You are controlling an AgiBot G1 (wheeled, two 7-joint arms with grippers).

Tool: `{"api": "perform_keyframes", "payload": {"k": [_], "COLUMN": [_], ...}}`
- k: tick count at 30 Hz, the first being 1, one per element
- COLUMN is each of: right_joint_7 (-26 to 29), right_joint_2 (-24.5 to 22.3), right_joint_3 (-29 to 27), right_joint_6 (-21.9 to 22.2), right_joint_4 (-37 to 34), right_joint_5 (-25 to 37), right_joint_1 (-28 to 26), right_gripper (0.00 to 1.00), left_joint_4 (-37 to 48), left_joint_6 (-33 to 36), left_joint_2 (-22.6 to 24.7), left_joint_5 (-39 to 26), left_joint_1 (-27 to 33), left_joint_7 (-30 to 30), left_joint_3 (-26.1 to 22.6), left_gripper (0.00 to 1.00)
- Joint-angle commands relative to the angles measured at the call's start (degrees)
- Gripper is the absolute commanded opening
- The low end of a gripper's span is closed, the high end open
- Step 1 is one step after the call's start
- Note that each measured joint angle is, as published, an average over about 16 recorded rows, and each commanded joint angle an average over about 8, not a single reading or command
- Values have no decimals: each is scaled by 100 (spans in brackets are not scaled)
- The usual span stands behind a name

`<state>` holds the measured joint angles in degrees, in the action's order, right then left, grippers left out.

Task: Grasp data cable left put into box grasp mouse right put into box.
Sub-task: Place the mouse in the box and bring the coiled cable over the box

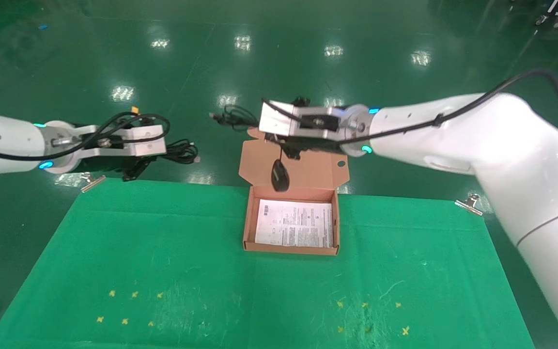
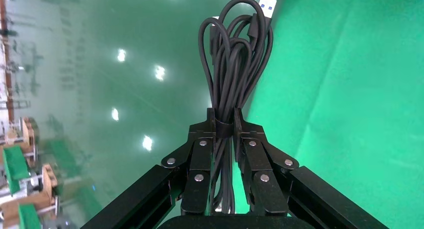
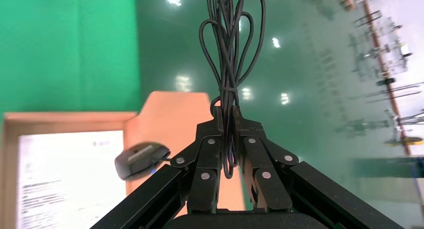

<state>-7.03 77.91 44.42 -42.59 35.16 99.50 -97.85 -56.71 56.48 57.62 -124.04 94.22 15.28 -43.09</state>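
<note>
While the left gripper (image 2: 224,130) is hovering to the left of the shallow brown cardboard box (image 1: 292,248), beyond the green cloth (image 1: 162,261), its fingers are pinching the thin black coiled data cable (image 2: 235,64) at its tied middle. Over to the right, the right gripper (image 3: 227,120) is hanging above the box's raised lid, fingers squeezing the bundled thin black cord (image 3: 231,44), and the small black oval mouse (image 1: 280,176) is dangling just over the box's far edge.
</note>
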Motion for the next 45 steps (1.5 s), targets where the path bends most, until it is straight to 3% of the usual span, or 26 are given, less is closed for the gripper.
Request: {"api": "perform_keyframes", "payload": {"k": [1,13,24,25,32,33,45], "right_joint_7": [69,642,1622,1670,1786,1787,1881], "right_joint_2": [7,32,29,31,35,29,-200], "right_joint_3": [129,986,1564,1615,1869,1882,1983], "right_joint_6": [50,486,801,813,914,924,885], "right_joint_4": [-13,28,-594,-630,-730,-730,-444], "right_joint_5": [-35,-582,-1061,-1077,-1119,-1122,-1099], "right_joint_1": [66,369,547,539,508,509,475], "right_gripper": [0,0,1,10,96,100,100], "left_joint_4": [-116,-449,-506,-508,-519,-520,-384], "left_joint_6": [76,149,161,161,166,166,82], "left_joint_2": [-56,-128,-139,-139,-143,-143,120], "left_joint_5": [-87,-265,-297,-298,-303,-304,-222], "left_joint_1": [-35,-124,-140,-141,-145,-145,-247], "left_joint_7": [173,490,544,546,551,551,431], "left_joint_3": [-12,-25,-27,-27,-27,-27,-103], "left_gripper": [0,0,0,0,0,0,0]}}
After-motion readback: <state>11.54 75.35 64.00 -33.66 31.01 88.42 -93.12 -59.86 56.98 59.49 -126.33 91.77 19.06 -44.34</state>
